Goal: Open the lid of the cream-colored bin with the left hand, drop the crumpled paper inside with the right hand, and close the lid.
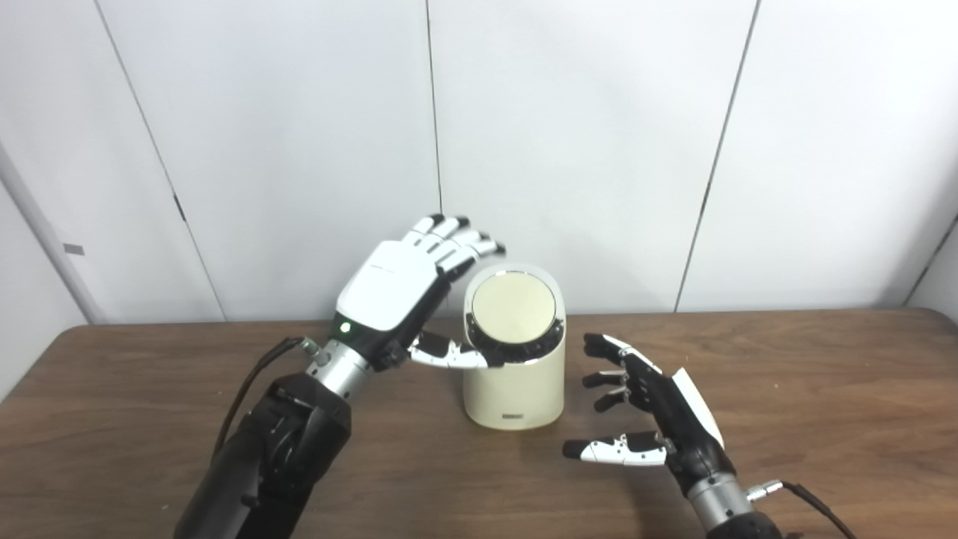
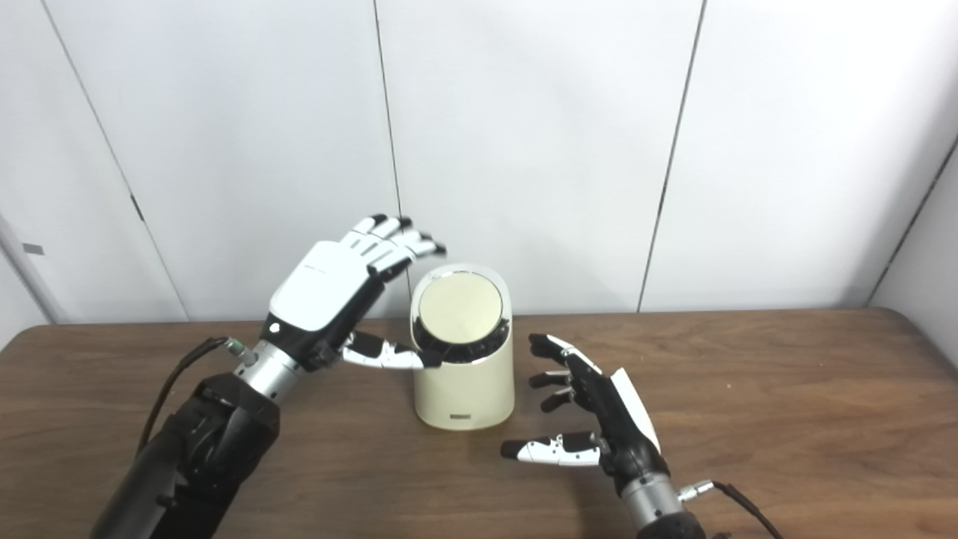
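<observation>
1. Filling the lower half of my frame is the brown wooden table, and behind it across the whole upper half runs a white panelled wall.
2. I see my left arm coming up from the lower left, black-sleeved, with a dark cable looping beside its wrist.
3. The left hand sits raised at centre-left, its white back towards me. Its fingers are spread and reach over the upper left edge of the bin, while the thumb hovers in front of the dark rim below the lid. It grips nothing that I can make out; the hand is spread wide.
4. The cream-colored bin stands upright at the centre of the table, between both hands.
5. The right hand hovers at lower right-of-centre, just beside the bin but apart from it. Palm faces left, fingers apart and slightly curled, thumb pointing left; it is empty.
6. The round lid sits closed in its tilted top, facing me.
7. I find no crumpled paper anywhere in either view.
</observation>
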